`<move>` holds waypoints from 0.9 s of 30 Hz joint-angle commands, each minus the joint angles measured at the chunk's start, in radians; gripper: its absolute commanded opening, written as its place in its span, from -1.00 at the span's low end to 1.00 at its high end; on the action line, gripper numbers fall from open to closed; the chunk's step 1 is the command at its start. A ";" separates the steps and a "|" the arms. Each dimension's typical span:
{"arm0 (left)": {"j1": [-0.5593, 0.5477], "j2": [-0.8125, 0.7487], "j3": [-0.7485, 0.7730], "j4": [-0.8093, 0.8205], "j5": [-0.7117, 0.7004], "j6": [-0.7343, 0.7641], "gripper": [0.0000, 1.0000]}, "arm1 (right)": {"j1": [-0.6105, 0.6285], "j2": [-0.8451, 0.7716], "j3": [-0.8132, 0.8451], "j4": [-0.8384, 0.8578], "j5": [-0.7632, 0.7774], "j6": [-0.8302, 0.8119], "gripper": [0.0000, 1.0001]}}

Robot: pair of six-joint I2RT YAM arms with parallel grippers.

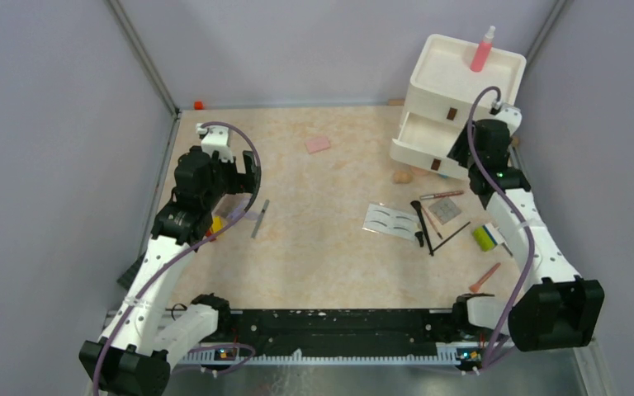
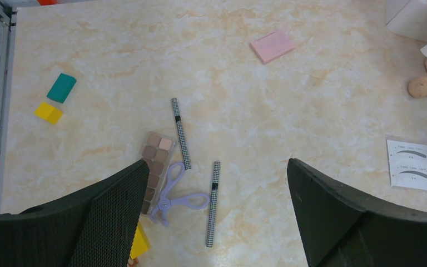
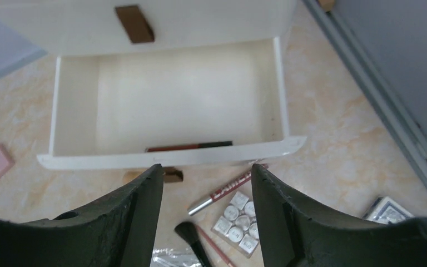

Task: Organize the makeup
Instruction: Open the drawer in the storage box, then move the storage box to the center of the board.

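My left gripper [image 2: 218,167] is open and empty above two checked pencils [image 2: 180,132], an eyeshadow palette [image 2: 155,161] and a purple scissor-shaped tool [image 2: 175,194]. My right gripper [image 3: 205,169] is open and empty over the front rim of the open white drawer [image 3: 167,161], which holds a red-brown pencil [image 3: 189,147]. Below it lie a silver-capped tube [image 3: 225,192], a silver palette [image 3: 236,222] and a brush [image 3: 192,236]. A pink spray bottle [image 1: 482,49] stands on the white organizer [image 1: 429,91]. The pink pad [image 1: 318,144], peach sponges [image 1: 402,176] and eyebrow card [image 1: 390,221] lie on the table.
A teal block [image 2: 61,88] and a yellow block [image 2: 48,113] lie near the left wall. A yellow-green item [image 1: 485,238] and another brush [image 1: 484,278] lie beside the right arm. Grey walls enclose the table on three sides.
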 commanded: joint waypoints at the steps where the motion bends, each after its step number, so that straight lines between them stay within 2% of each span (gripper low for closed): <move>1: 0.006 -0.012 -0.003 0.050 0.032 -0.002 0.98 | -0.091 0.043 0.070 0.023 0.046 -0.041 0.21; 5: 0.006 -0.013 -0.004 0.050 0.038 -0.003 0.98 | -0.163 0.113 0.096 0.072 0.032 -0.067 0.26; 13: 0.006 -0.010 -0.005 0.050 0.031 -0.001 0.98 | -0.274 0.247 0.121 0.136 -0.081 -0.101 0.23; 23: 0.006 -0.006 -0.005 0.051 0.036 -0.002 0.98 | -0.323 0.346 0.127 0.243 -0.177 -0.173 -0.02; 27: 0.006 0.000 -0.005 0.051 0.041 -0.002 0.98 | -0.323 0.380 0.127 0.291 -0.232 -0.202 -0.21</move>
